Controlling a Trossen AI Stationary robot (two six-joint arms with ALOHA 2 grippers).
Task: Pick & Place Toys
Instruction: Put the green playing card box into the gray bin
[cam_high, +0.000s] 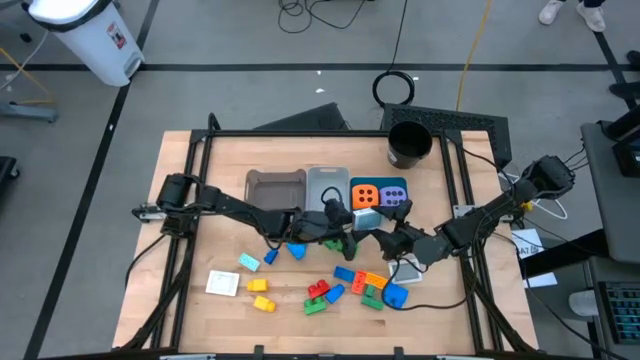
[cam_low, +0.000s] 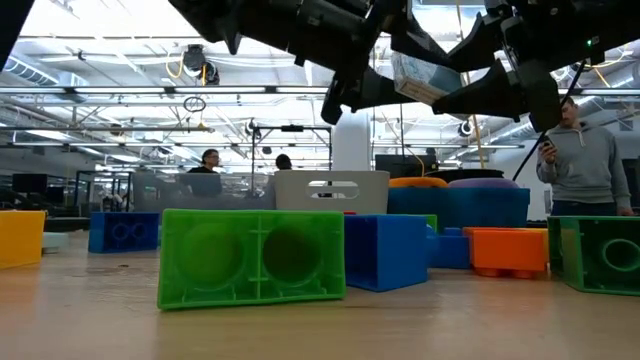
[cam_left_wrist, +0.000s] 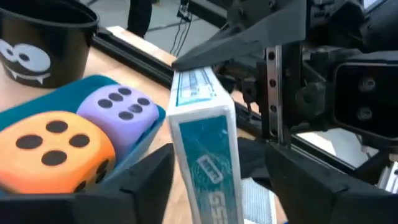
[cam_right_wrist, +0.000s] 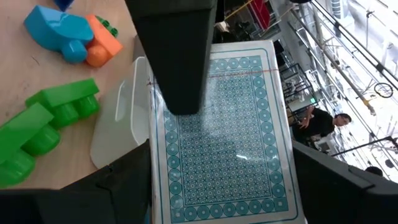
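Observation:
A teal-and-white card box (cam_left_wrist: 205, 143) hangs above the table's middle with my right gripper (cam_high: 385, 236) shut on it. My left gripper (cam_high: 347, 226) comes from the left. It is open, with a finger (cam_left_wrist: 146, 186) on either side of the box's near end. An orange dotted cube (cam_left_wrist: 53, 152) and a purple one (cam_left_wrist: 118, 112) sit in the teal bin (cam_high: 380, 185). Several plastic bricks (cam_high: 345, 285) lie on the near part of the table. A flat white card (cam_high: 223, 283) lies near left. My right gripper pinches the card box across its broad patterned face (cam_right_wrist: 230, 143). One finger (cam_right_wrist: 177, 62) lies at one side edge of that face; the other is at the opposite edge. The fingers come about level from the table's right. The box is lifted clear of the table.
A black round cup (cam_high: 408, 143) stands at the far right, and grey (cam_high: 277, 187) and clear (cam_high: 328, 185) bins sit beside the teal one. A clear plastic piece (cam_right_wrist: 118, 124) lies on the table under my right gripper. People stand beyond the table (cam_low: 580, 150).

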